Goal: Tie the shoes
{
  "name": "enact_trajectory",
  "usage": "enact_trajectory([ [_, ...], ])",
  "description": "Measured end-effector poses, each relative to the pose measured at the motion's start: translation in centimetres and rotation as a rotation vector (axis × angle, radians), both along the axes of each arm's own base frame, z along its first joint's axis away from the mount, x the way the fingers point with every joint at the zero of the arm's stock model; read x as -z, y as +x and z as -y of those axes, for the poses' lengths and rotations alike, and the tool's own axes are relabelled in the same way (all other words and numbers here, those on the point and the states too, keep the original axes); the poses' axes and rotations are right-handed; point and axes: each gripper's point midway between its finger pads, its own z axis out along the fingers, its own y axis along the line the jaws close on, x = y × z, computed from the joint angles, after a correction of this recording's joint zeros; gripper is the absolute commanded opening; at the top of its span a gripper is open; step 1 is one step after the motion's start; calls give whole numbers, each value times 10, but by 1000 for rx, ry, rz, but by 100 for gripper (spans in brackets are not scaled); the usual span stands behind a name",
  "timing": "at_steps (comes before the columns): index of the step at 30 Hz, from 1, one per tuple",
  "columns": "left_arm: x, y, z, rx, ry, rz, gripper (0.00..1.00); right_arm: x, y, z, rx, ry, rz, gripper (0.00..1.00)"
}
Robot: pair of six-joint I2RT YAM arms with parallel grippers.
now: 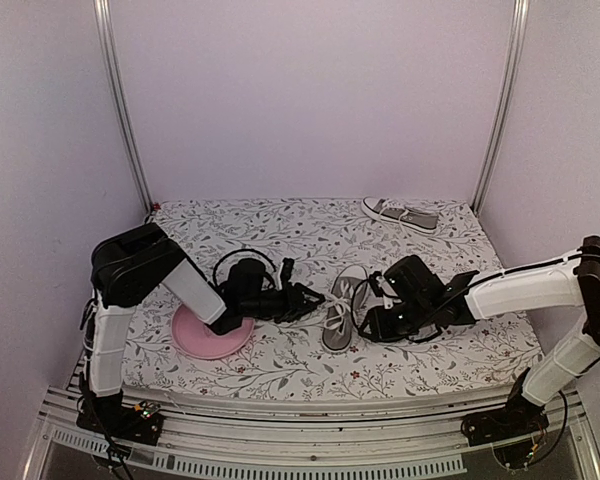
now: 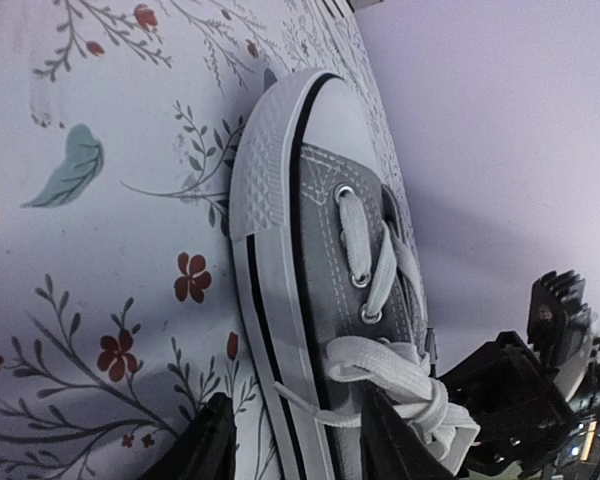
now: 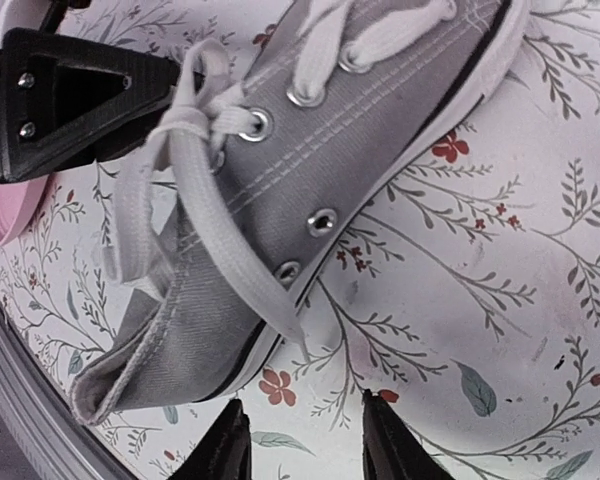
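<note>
Grey shoe point(image 1: 342, 312) — beside left end effector point(image 1: 315, 298)

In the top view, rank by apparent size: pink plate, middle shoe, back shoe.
1. pink plate, partly under the left arm
2. middle shoe
3. back shoe, maybe smaller only through distance
</note>
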Motion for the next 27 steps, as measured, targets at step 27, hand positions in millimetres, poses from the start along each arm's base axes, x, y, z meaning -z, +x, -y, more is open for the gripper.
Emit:
enact_trajectory([
  [27, -18, 21, 17, 19, 4, 53, 52, -41, 32, -55, -48, 53, 79, 36],
])
